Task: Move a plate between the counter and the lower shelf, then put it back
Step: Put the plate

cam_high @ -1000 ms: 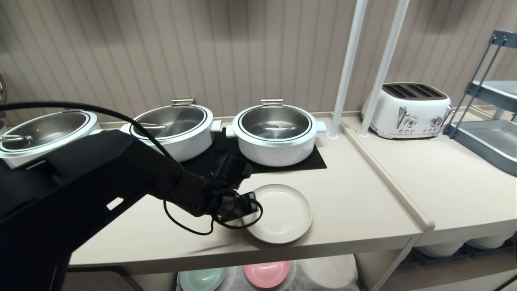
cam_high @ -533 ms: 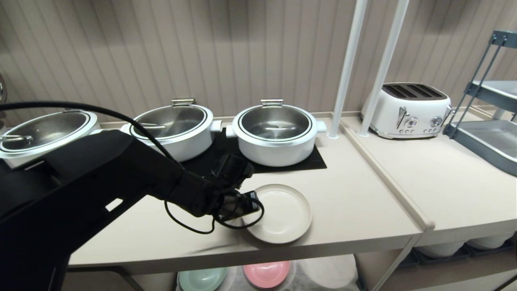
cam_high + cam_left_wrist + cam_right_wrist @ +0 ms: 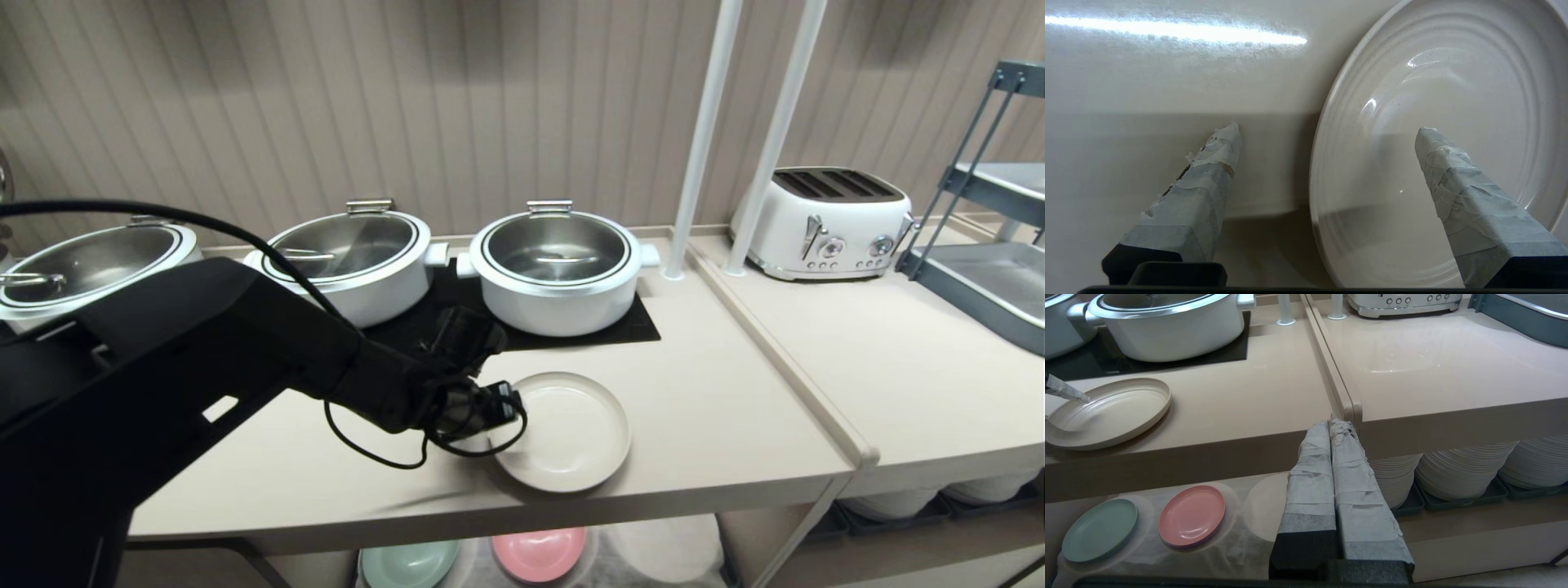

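Plate (image 3: 563, 430), cream and round, is lying flat on the bench (image 3: 718, 425) near its front edge, in front of the white pots (image 3: 557, 265). The left pincer (image 3: 1327, 134) is standing released, its taped fingers (image 3: 1208, 175) straddling the plate's rim, one over the bench, one over the plate. The right pincer (image 3: 1331, 426) is hanging clenched and empty before the lower shelf (image 3: 1237, 539), where mint-green (image 3: 1100, 530) and pink plates (image 3: 1192, 515) are lying.

cream plate (image 3: 563, 431) on counter (image 3: 718, 433), left gripper (image 3: 510, 408) at its rim
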Motion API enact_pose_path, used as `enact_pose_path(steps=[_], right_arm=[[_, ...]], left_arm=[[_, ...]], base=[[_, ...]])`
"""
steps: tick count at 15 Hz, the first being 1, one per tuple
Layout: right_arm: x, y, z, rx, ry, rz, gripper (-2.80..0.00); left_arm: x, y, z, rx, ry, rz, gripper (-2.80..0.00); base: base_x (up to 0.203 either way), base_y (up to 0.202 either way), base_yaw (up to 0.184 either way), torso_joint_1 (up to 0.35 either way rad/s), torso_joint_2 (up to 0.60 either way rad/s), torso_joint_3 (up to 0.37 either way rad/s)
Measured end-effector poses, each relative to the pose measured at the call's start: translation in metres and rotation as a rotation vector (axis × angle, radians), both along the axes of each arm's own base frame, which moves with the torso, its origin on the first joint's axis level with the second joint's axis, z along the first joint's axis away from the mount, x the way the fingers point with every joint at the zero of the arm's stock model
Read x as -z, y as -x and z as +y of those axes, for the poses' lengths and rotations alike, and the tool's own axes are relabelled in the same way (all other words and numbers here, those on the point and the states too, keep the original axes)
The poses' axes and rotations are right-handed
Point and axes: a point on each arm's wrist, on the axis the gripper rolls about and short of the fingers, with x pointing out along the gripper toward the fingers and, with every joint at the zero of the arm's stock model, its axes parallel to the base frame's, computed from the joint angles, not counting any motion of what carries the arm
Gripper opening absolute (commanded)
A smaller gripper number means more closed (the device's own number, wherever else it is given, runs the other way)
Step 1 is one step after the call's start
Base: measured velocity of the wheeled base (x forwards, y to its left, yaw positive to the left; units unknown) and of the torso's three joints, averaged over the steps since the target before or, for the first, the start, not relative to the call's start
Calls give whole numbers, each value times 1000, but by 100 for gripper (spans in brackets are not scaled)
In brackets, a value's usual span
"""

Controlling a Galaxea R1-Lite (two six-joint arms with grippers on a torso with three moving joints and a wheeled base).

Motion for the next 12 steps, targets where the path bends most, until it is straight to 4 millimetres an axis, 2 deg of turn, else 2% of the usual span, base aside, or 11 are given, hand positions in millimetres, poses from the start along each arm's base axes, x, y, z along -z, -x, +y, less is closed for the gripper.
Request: enact_pose_path(steps=[8, 12], right_arm=[[0, 0, 0, 0, 0, 0, -280], [0, 0, 0, 0, 0, 0, -280]], left_arm=[[-23, 2, 15, -28, 20, -36, 0], [-26, 17, 27, -34, 6, -20, 0]], base=[[0, 0, 0, 0, 0, 0], [0, 0, 0, 0, 0, 0]])
